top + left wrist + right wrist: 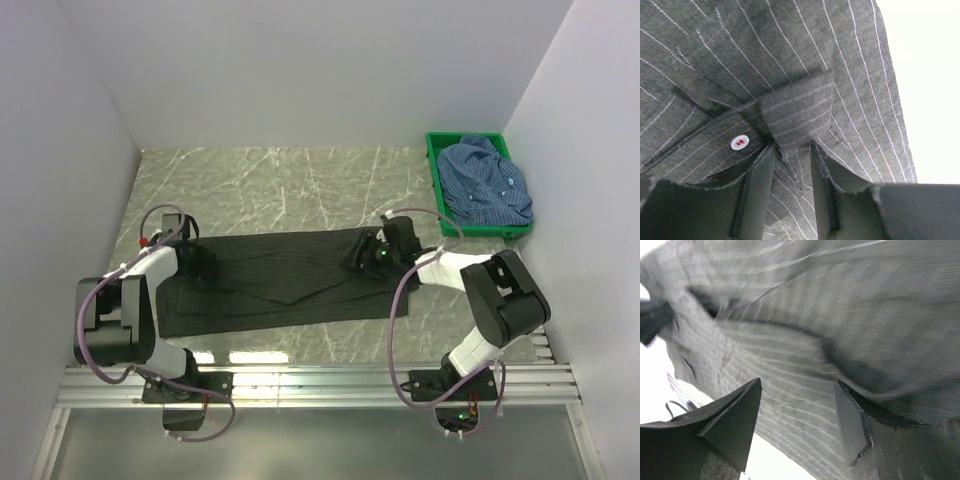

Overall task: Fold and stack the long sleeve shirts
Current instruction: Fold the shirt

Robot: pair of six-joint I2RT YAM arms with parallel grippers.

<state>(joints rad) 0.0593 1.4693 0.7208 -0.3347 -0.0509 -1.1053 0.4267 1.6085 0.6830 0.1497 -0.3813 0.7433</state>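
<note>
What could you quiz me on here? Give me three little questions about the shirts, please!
1. True or false: the blue shirt lies in the green crate.
2. Which shirt lies stretched out flat on the table? A) the black shirt B) a red one C) a yellow one
3. Fill in: the button that the left wrist camera sees on the striped cloth is ___ in colour.

Key: 1 true; 2 A; 3 white.
</note>
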